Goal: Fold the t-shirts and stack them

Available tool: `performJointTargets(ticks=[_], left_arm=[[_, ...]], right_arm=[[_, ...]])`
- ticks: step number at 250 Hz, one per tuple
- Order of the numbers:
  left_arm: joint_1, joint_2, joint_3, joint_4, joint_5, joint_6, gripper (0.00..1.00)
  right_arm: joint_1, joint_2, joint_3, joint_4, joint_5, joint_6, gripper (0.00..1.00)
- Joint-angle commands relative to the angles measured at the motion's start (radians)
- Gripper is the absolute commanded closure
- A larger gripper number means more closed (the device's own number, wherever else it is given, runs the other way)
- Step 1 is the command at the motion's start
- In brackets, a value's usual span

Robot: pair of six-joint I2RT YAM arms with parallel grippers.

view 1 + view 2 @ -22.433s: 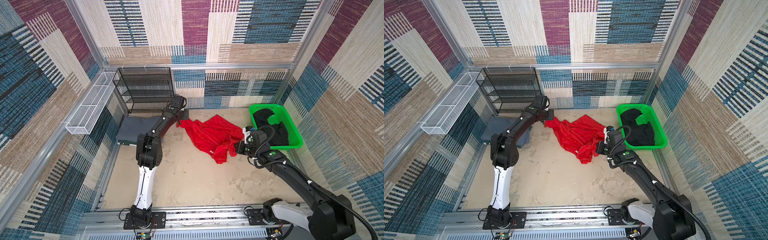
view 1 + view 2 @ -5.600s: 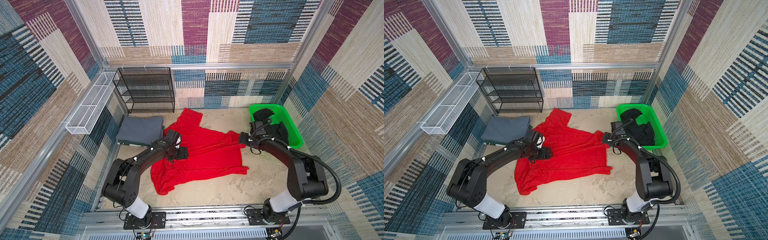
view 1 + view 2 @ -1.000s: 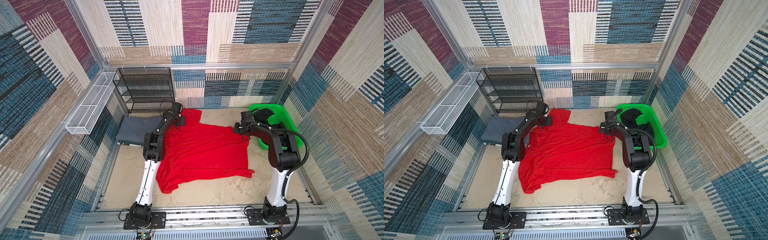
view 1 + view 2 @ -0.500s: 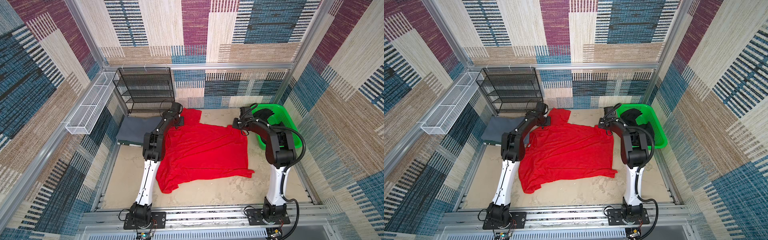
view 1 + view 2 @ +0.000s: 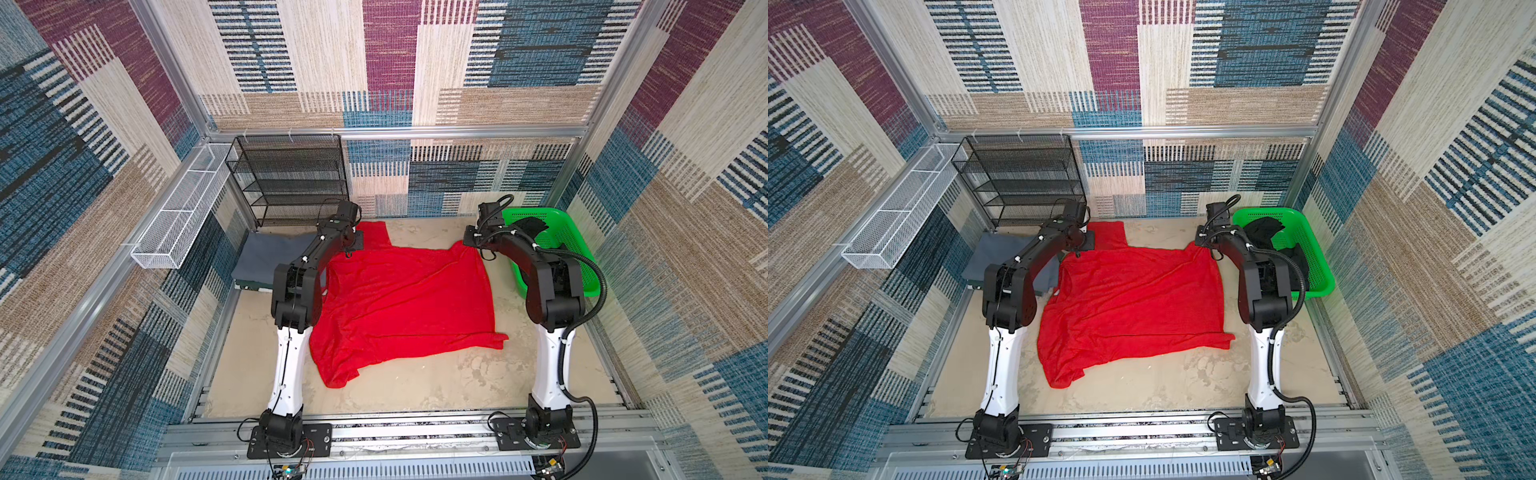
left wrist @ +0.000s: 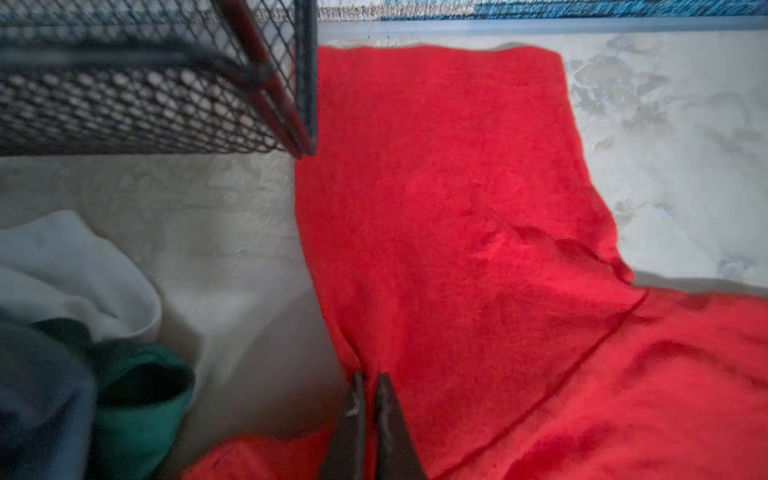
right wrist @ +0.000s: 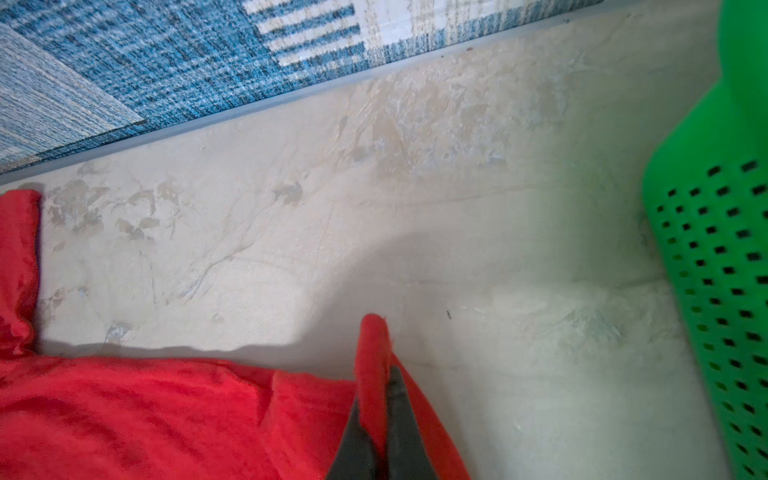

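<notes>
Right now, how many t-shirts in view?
3: red t-shirt spread mid-table; grey t-shirt folded beside the black rack; black t-shirt in the green basket. At the grey one's edge, green cloth and white cloth may be more shirts.

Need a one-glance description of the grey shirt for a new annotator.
Find the black mesh shelf rack at the back left of the table. Just in front of it lies the slate grey t-shirt, folded flat. Unlike the spread-out red t-shirt beside it, it is a compact, dull grey rectangle.
</notes>
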Motion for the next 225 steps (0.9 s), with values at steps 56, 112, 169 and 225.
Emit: performJointTargets(ticks=[56, 112, 169, 225], left_arm=[[0.021, -0.092, -0.079, 0.099, -0.068, 0.004, 1.0], [0.029, -0.12, -0.108, 0.116, -0.042, -0.002, 1.0], [0.028, -0.184, -0.217, 0.152, -0.03, -0.029, 1.0], [0.028, -0.258, -0.34, 0.201, 0.006, -0.083, 1.0]], right_arm=[[-0.008, 0.041, 0.143, -0.076, 0.073, -0.047, 1.0], [-0.01, 0.083, 0.233, -0.113, 0.055, -0.057, 1.0], [-0.01, -0.01, 0.079, -0.054, 0.053, -0.05, 1.0], [-0.01, -0.14, -0.159, 0.065, 0.046, -0.015, 1.0]])
